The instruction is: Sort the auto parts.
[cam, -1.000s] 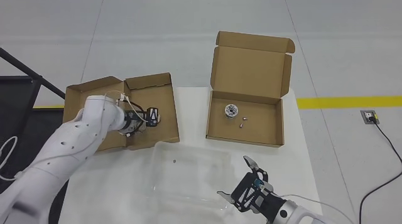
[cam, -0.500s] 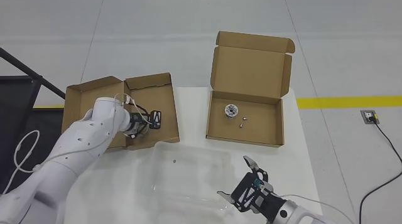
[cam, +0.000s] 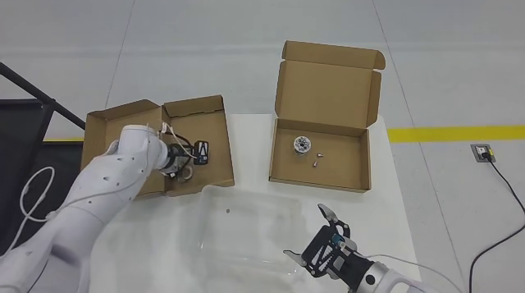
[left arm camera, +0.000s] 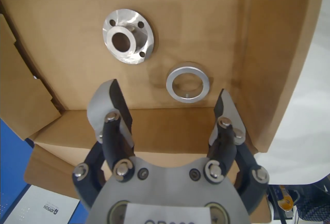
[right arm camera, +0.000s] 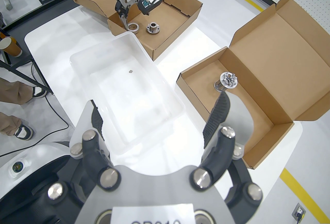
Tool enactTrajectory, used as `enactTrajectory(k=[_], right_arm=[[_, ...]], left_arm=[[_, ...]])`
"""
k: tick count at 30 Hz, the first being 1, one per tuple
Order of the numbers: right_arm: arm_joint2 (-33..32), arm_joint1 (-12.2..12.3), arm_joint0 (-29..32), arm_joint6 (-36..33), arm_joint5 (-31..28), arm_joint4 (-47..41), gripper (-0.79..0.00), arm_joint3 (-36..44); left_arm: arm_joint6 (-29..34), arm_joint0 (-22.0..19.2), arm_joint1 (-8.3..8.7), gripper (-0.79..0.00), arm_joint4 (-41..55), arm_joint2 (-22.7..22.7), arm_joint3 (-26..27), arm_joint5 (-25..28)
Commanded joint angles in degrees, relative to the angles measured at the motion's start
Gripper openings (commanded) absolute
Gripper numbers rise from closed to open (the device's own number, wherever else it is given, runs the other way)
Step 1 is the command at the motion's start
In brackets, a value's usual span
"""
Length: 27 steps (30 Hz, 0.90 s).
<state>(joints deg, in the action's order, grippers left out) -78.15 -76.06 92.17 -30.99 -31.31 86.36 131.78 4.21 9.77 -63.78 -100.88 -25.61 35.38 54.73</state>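
Observation:
My left gripper [left arm camera: 167, 92] hangs open just above a flat metal ring [left arm camera: 187, 85] on the floor of the left cardboard box [left arm camera: 206, 3]. A round flange with a hub and bolt holes [left arm camera: 128, 36] lies farther in. The right wrist view shows the same left gripper [right arm camera: 125, 21] over the ring [right arm camera: 133, 27] beside the flange [right arm camera: 152, 28]. In the top view the left gripper [cam: 182, 170] is inside the left box [cam: 215, 133]. My right gripper [cam: 310, 234] is open and holds nothing at the table's near side, by the clear tray [cam: 246, 235].
The right cardboard box [cam: 344, 166], lid up, holds a gear-like part [cam: 303, 144] and two small metal pieces. One tiny piece [right arm camera: 130, 71] lies in the clear tray [right arm camera: 123, 96]. A paper cup [right arm camera: 10, 47] stands beyond the table's left edge.
The left arm's wrist has drawn back a little to the left within the left box. The right arm has stayed put.

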Motion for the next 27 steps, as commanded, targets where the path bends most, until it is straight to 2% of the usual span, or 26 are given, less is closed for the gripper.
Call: enactTrajectory(k=[1,4,7,11,15,19,23,27], right_arm=[[0.0,0.0,0.0,0.0,0.0,0.0,0.000,0.0],[0.0,0.0,0.0,0.0,0.0,0.0,0.000,0.0],[0.0,0.0,0.0,0.0,0.0,0.0,0.000,0.0],[0.0,0.0,0.0,0.0,0.0,0.0,0.000,0.0],[0.0,0.0,0.0,0.0,0.0,0.0,0.000,0.0],[0.0,0.0,0.0,0.0,0.0,0.0,0.000,0.0],[0.0,0.0,0.0,0.0,0.0,0.0,0.000,0.0],[0.0,0.0,0.0,0.0,0.0,0.0,0.000,0.0]], left_arm=[[-1.1,-0.4,0.26,-0.006,-0.2,-0.5,0.2,0.3],[-2.8,-1.1,1.02,0.000,-0.4,-1.7,1.4,1.1],[-5.3,-1.7,2.46,0.000,-0.1,-3.7,3.7,2.4],[-4.3,-0.9,5.28,0.000,-0.1,-7.6,9.0,1.8],[-0.3,2.7,9.20,0.000,1.8,-14.3,18.5,1.2],[5.1,10.3,13.77,0.000,6.6,-24.2,31.0,0.3],[9.3,21.7,17.88,0.000,13.9,-35.9,44.4,-1.3],[10.4,33.3,20.76,0.000,19.1,-46.7,54.6,-2.9]])
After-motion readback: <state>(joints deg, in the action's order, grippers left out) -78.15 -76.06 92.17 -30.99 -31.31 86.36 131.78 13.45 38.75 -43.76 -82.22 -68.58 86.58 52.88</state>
